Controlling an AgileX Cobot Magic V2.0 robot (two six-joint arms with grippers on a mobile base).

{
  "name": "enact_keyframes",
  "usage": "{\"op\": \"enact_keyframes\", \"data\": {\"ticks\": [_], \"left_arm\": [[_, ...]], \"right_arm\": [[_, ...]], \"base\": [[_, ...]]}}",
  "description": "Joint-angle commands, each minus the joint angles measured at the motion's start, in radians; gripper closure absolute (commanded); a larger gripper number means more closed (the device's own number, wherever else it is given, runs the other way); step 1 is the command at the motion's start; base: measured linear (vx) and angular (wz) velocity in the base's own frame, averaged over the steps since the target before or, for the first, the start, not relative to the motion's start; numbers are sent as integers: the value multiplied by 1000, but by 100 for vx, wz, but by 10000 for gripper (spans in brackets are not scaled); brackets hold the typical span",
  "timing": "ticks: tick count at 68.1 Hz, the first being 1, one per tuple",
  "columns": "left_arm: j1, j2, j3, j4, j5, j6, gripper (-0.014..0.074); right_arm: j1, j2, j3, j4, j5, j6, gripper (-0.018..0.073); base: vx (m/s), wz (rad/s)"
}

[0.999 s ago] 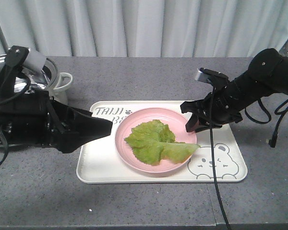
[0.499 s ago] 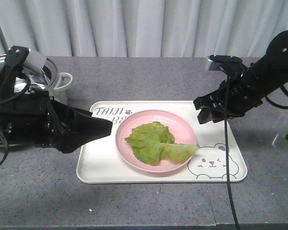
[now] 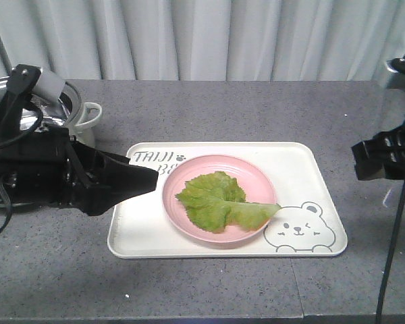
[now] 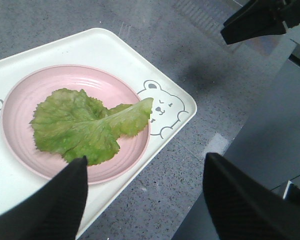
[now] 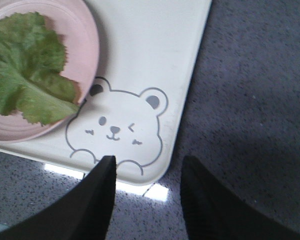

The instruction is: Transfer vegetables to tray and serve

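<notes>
Though spread and empty, left hand (image 3: 152, 179) at tray (image 3: 297, 158) edge near pot (image 3: 83, 133), right hand (image 5: 148, 164) well apart.

The only writing that could be read stood on the tray (image 3: 304, 162). In the front view grey slanted lettering (image 3: 152, 158) spelled "TAIJI" near the tray's upper left corner, and a small grey paw print (image 3: 181, 156) followed it. A second line began beneath with "B", but the rim of the plate (image 3: 250, 177) covered the rest of that word. At the opposite corner of the tray a bear face (image 3: 299, 228) was drawn in grey outline, with one eye a dot and the other winking. Both wrist views showed this drawing too. In the left wrist view only a cut-off grey stroke of the lettering showed at the left edge, too little to read.
</notes>
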Motion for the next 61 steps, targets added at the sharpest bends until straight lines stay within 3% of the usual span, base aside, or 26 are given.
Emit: {"op": "enact_keyframes", "data": {"ticks": [1,9,17,30,42,51,61], "left_arm": [[-6,-15,-27,-54,-24,0,111],[-6,-15,-27,-48,-14,0,111],[-5,-15,-27,81,5,-39,115],[-5,-15,-27,391,-44,-324,153],[-5,-15,-27,604,-32,-578,183],[-5,4,-29,672,-31,-660,188],[-5,73,-29,672,-32,-666,188]], "right_arm": [[-59,-41,18,50,-6,-22,247],[-98,-41,80,105,-9,-87,247],[-98,-41,126,138,-34,-140,247],[-97,-38,154,159,-84,-171,247],[-97,-30,154,156,-107,-170,247],[-97,17,154,156,-113,-170,247],[-97,77,154,156,-128,-170,247]], "base": [[0,0],[0,0],[0,0],[0,0],[0,0],[0,0],[0,0]]}}
